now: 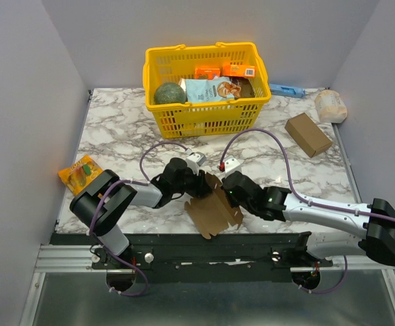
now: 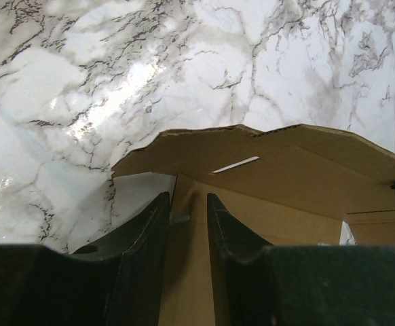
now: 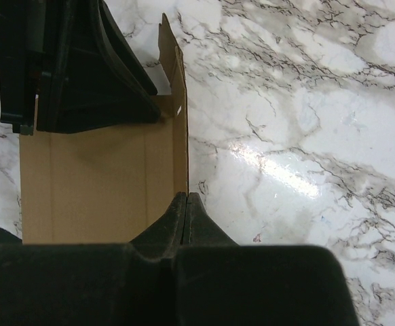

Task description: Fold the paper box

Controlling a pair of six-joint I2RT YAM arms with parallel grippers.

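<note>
Marble tabletop; paper box in right hand

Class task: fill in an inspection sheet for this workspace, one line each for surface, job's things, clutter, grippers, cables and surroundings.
Surface: marble table, glossy.
Job's things: paper box, partly folded, at the near edge between the arms.
Clutter: yellow basket of goods; orange snack packet; brown carton; pale bag.
Grippers: right gripper shut on an upright box flap; left gripper closing, cardboard in its gap.
Cables: purple cables loop over the table.
Surroundings: plain grey walls.
</note>
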